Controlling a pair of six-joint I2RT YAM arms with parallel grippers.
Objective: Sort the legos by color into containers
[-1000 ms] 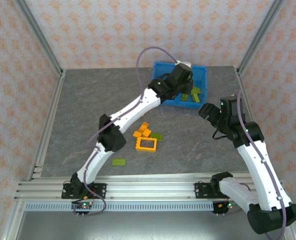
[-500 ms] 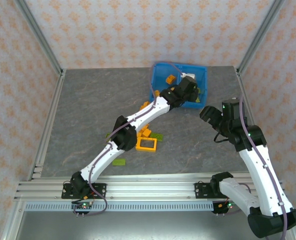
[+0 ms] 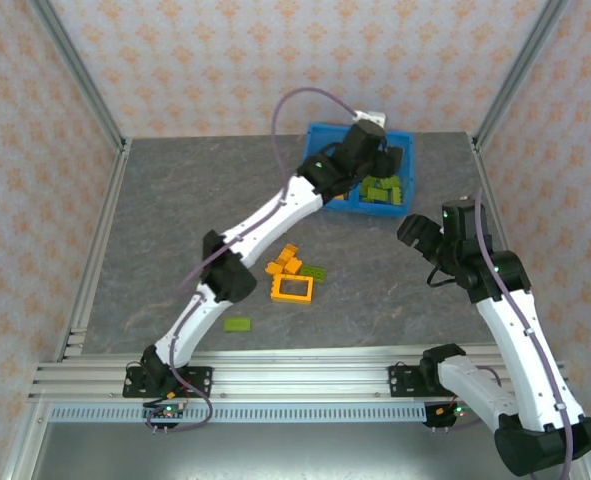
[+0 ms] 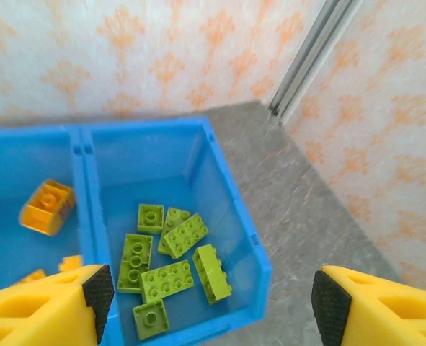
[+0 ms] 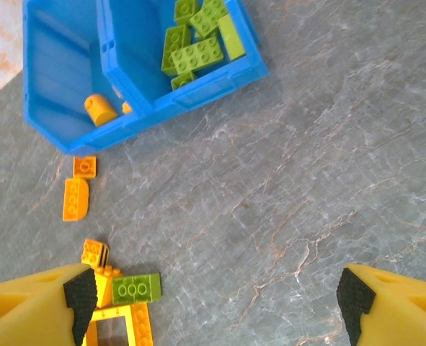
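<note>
The containers are two compartments of one blue bin (image 3: 409, 172) at the back of the table. Several lime green legos (image 4: 171, 259) lie in its right compartment (image 4: 227, 194). An orange brick (image 4: 47, 207) lies in the left one, along with a round orange piece (image 5: 101, 109). My left gripper (image 3: 377, 158) (image 4: 213, 303) hangs open over the green compartment, holding nothing. On the table sit an orange frame (image 3: 292, 289), an orange cluster (image 3: 286, 263) and two green bricks (image 3: 313, 272) (image 3: 238, 324). My right gripper (image 3: 415, 228) (image 5: 211, 295) is open above bare table, right of a green brick (image 5: 135, 289).
Two loose orange bricks (image 5: 83, 167) (image 5: 76, 200) lie on the table just in front of the bin (image 5: 191, 94). Metal frame posts (image 4: 306, 61) and patterned walls close in the table. Grey table surface (image 5: 306, 202) lies between the bin and my right arm.
My left gripper went from shut to open over the bin; its arm reached down toward the right compartment, then lifted back. The right arm has stayed put.
</note>
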